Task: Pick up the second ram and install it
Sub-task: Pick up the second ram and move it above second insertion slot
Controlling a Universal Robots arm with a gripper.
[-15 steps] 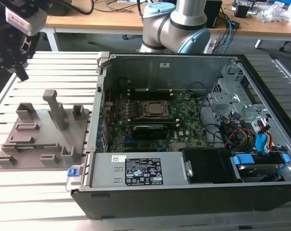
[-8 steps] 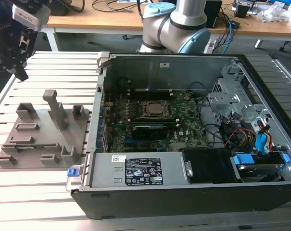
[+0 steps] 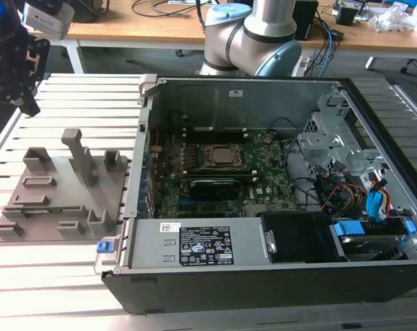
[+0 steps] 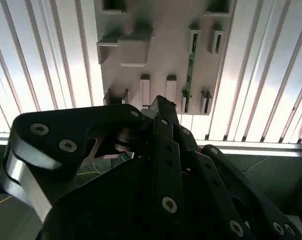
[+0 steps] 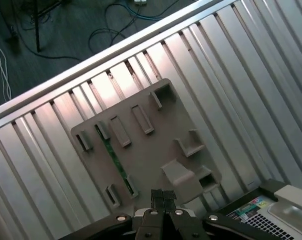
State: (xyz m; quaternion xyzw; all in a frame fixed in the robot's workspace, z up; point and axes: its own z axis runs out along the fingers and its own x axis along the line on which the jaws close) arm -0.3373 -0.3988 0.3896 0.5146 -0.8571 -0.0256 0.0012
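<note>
We see a slatted table carrying an open case and, at the exterior view's left, a grey fixture. The gripper hangs above the table, well apart from the fixture, and in both wrist views its jaws are pressed together with nothing between them. The ram is a thin green strip standing on edge in a slot of the fixture, between small end posts. We judge it light, stiff and brittle. It is best pinched across its two flat faces near mid-length and lifted straight out of the slot, with no twisting and no load on its contact edge.
</note>
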